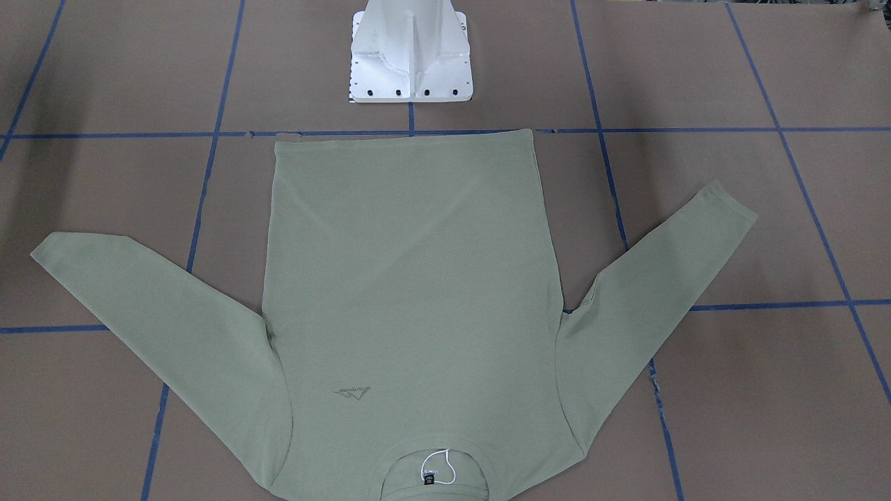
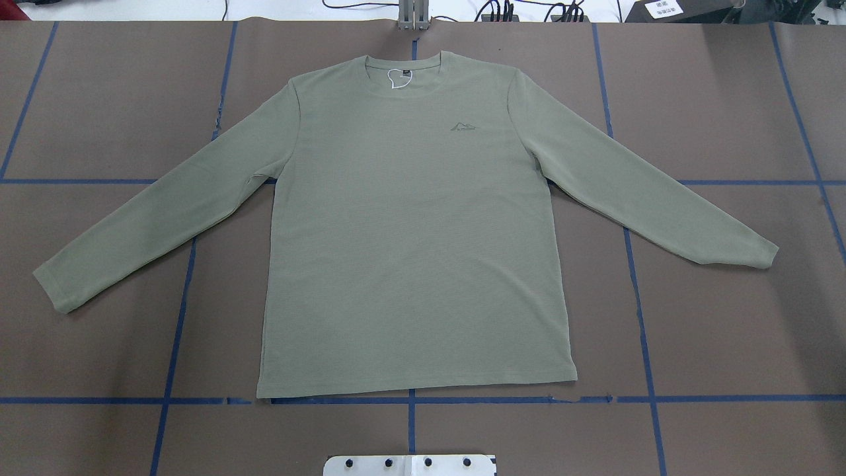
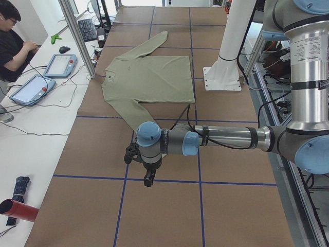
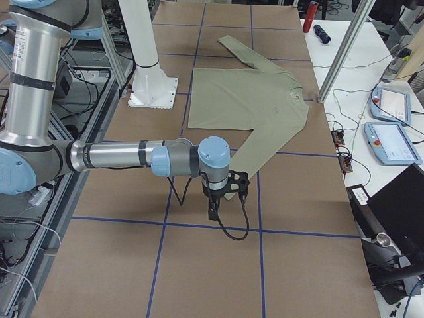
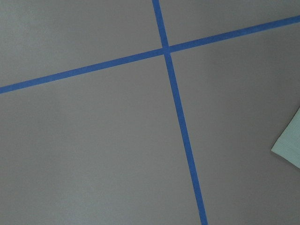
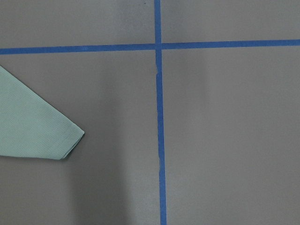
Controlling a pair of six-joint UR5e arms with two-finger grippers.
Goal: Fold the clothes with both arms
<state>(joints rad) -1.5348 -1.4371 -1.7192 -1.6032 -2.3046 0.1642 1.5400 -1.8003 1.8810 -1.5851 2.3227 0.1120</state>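
The shirt [image 2: 410, 218] is lying flat and face up mid-worktop [image 2: 727, 330], its sleeves spreading outward. The left arm [image 3: 226, 138] and the right arm [image 4: 119, 156] are each hovering just past a cuff, with their jaws pointing down, clear of the cloth. Whether the jaws are wide or narrow cannot be told.
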